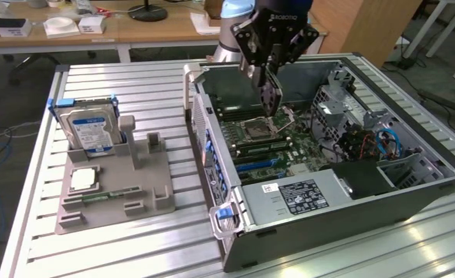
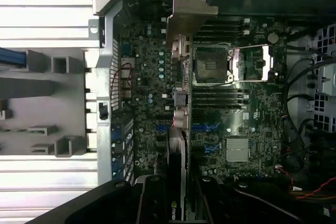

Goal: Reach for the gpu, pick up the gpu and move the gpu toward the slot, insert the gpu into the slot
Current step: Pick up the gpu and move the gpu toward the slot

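Observation:
My gripper (image 1: 268, 70) hangs over the open computer case (image 1: 432, 185), shut on the gpu (image 1: 271, 95). The card hangs on edge below the fingers, above the motherboard near the CPU socket (image 1: 256, 125). In the wrist view the gpu (image 2: 179, 103) is edge-on, its metal bracket (image 2: 191, 6) at the far end and the gripper (image 2: 178, 203) clamped on the near end. Blue expansion slots (image 1: 254, 165) lie on the board below, toward the case's front; in the wrist view they (image 2: 203, 127) sit just beside the card's line.
A grey fixture (image 1: 116, 185) on the exterior view's left holds a silver hard drive (image 1: 90, 128), a CPU chip (image 1: 83, 178) and a memory stick (image 1: 107, 196). The power supply (image 1: 305, 194) and drive cage (image 1: 340, 110) crowd the case's inside. Desks stand behind.

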You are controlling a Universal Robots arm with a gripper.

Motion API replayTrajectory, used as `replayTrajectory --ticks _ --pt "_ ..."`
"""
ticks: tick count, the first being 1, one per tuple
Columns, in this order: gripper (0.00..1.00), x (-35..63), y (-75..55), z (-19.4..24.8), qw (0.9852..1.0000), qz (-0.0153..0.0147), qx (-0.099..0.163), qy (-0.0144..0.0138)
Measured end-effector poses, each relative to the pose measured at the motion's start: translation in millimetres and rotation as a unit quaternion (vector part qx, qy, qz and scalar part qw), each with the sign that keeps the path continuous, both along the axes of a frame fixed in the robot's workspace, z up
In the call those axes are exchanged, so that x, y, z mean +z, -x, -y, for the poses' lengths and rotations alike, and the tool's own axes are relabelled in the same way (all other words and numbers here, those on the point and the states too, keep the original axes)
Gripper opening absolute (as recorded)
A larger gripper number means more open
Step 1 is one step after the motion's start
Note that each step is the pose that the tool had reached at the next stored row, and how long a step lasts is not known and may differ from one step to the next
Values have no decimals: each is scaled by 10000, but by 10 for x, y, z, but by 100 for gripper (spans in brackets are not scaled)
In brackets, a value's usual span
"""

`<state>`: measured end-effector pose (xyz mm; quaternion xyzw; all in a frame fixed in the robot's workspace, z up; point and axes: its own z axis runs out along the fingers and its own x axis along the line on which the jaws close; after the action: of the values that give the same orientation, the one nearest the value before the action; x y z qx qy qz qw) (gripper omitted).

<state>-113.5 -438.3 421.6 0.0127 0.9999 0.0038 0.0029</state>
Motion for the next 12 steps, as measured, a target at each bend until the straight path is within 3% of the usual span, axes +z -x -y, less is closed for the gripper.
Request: replayTrajectory --ticks 12 --pt "26 0 -425 2 10000 0 -1 0"
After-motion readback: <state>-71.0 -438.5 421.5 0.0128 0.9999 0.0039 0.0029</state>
